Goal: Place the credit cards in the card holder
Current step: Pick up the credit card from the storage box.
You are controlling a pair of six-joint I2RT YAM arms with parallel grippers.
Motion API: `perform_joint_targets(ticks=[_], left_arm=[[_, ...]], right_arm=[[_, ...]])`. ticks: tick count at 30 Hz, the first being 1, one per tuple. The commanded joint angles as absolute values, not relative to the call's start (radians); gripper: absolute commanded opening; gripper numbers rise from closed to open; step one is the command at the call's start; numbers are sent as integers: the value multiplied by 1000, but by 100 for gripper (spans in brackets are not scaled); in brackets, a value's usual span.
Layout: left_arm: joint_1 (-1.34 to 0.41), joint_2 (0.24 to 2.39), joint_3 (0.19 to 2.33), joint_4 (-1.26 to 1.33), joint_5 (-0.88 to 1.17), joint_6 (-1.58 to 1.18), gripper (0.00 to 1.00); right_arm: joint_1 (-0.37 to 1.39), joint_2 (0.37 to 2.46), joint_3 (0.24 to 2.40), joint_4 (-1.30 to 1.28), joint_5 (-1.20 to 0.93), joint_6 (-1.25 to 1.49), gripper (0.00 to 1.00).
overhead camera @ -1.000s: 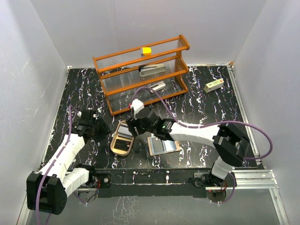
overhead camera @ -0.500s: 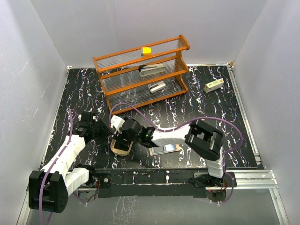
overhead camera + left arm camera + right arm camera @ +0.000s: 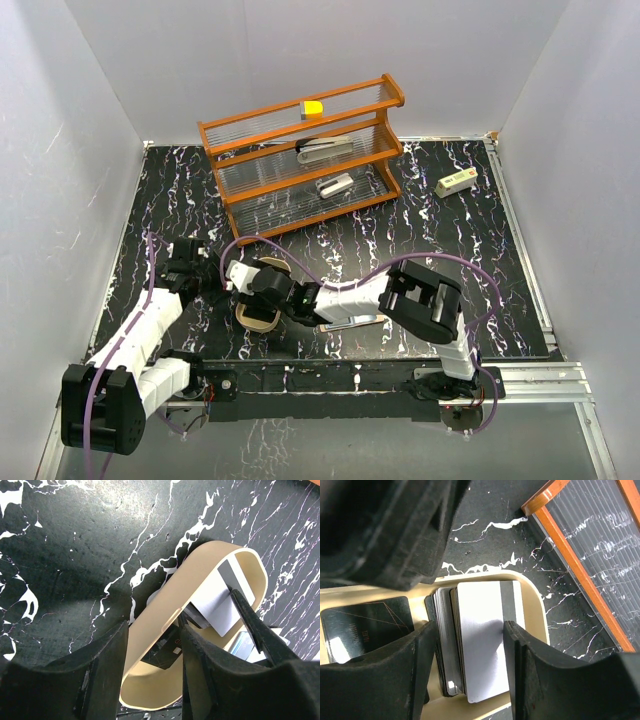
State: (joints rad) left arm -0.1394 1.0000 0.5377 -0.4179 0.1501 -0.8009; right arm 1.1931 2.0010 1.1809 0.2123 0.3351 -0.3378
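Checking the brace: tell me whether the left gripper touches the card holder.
Touching. Left wrist view: the left gripper straddles the wall of the card holder, tan rim filling the gap finger to finger.

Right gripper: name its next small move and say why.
Probably close the right gripper, down in the holder. Its fingers stand apart around a white card upright at the front of the stack inside, so it seems to hold nothing. A second card lies outside the holder, under that arm, and would likely be next.
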Motion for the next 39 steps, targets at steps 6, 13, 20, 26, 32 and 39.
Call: perform_joint_targets(ticks=[6,13,20,26,32,39], left_arm=[[-133,986,517,-401,180,-797,45],[-133,998,515,-394,178,-795,44],[-133,997,518,-395,179,-795,44],[-133,966,555,-415,241,-816,44],[-132,971,592,-452,200,-797,45],[-131,972,620,-466,193,-789,44]], right_arm=[[1211,1943,1133,292,304,-308,47],[1216,1946,1134,274,300,-297,43],[1236,1949,1140,263,319,-298,37],[1245,1953,1149,243,307,-292,30],[1256,1936,1148,239,316,-278,25],[1258,1896,1115,261,353,-268,17]])
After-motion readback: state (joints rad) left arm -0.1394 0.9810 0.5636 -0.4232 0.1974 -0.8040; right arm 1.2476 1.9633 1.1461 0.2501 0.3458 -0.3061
